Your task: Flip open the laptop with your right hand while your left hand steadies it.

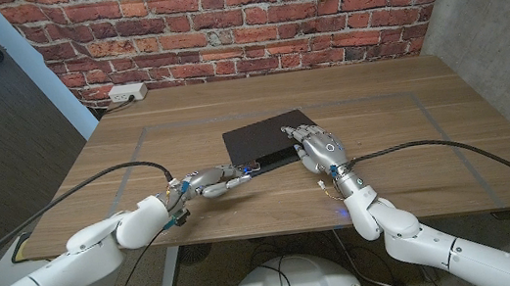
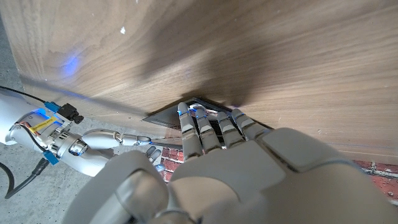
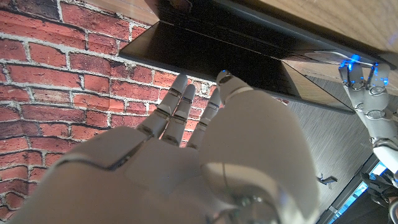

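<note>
Our laptop lies partly open at mid-table. Our right hand rests on its near right corner, fingers spread, gripping nothing; our left hand touches the front edge, fingers extended. If our left slips, we judge the laptop slides instead of opening.

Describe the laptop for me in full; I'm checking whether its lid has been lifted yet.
The laptop is a thin, dark slab with a matte black lid, lying partly open on the wooden table, turned at an angle to the table's edges. The dark screen shows under the raised lid. The right hand lies over its near right corner, fingers spread on the lid. The left hand reaches its fingers to the near left edge; actual contact there is hard to confirm.
</note>
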